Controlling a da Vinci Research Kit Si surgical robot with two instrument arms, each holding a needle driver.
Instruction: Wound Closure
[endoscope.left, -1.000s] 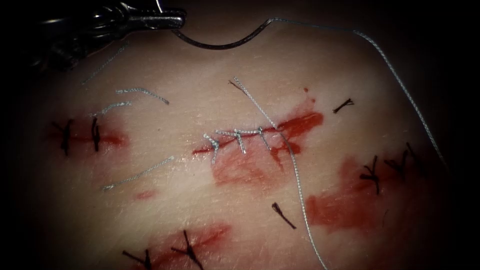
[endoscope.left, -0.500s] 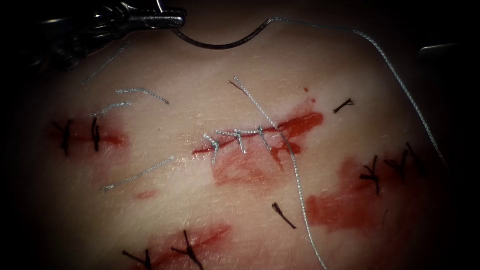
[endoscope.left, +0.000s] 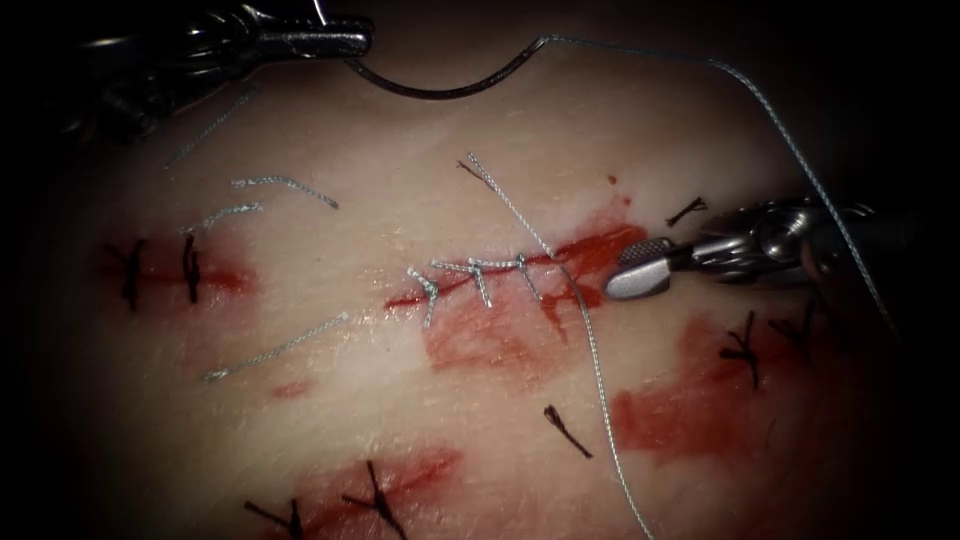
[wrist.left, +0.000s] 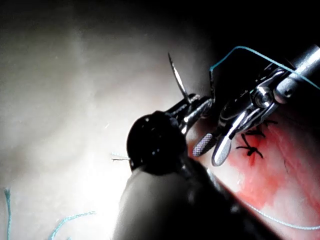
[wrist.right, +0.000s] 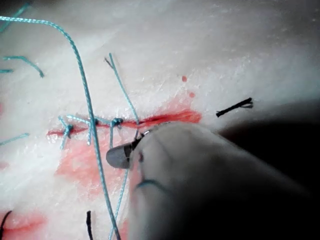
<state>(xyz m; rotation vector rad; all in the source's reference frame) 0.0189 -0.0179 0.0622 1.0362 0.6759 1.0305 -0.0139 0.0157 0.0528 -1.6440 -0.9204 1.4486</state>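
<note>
The cut (endoscope.left: 500, 272) in the tissue (endoscope.left: 400, 400) carries several pale blue stitches (endoscope.left: 478, 276), with red fluid (endoscope.left: 600, 245) at its right end. My left tool (endoscope.left: 355, 42) is shut on the curved needle (endoscope.left: 440, 93) near one end, holding it above the tissue at the far side; the left wrist view has that tool (wrist.left: 200, 107) gripping the needle (wrist.left: 178, 82). Thread (endoscope.left: 790, 150) runs from the needle's other end off to the right. My right tool (endoscope.left: 632, 270) hovers open and holds nothing just right of the cut's right end, as the left wrist view confirms.
A long thread (endoscope.left: 598, 390) trails from the cut just right of the last stitch toward the near edge, and a short tail (endoscope.left: 490, 180) points away. Dark older stitches sit at left (endoscope.left: 160, 270), right (endoscope.left: 745, 345) and near (endoscope.left: 375, 500). Loose cut thread ends (endoscope.left: 285, 185) lie left of the cut.
My right tool has come in from the right and now stands at the cut's right end. The left tool and the needle have not moved.
</note>
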